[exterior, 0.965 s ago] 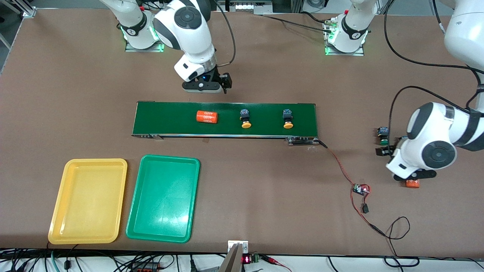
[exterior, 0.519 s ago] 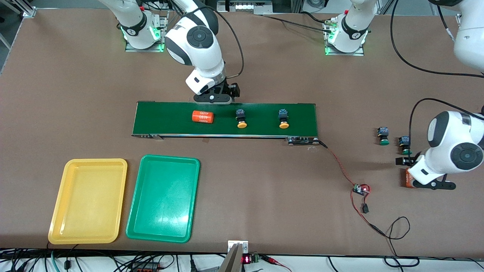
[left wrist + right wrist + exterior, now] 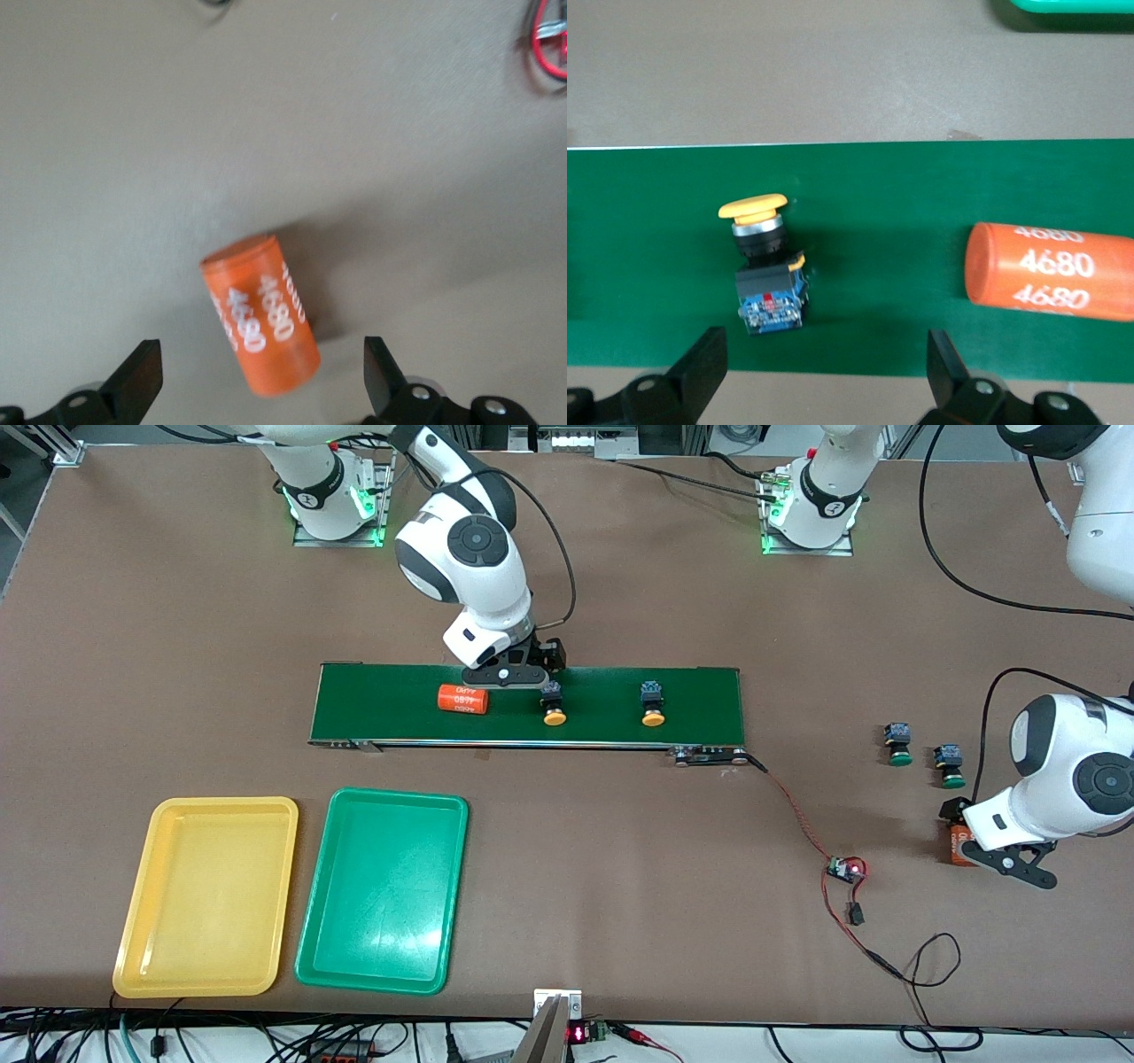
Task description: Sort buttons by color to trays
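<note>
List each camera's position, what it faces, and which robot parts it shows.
Front view: high across the table, facing both arms, the conveyor belt and trays.
Left wrist view: looks down past open fingers at an orange cylinder.
Right wrist view: looks down past open fingers at a yellow button, also visible from the front.

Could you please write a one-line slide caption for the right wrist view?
Open right gripper above a yellow-capped push-button and an orange "4680" cylinder on the dark-green conveyor belt.
</note>
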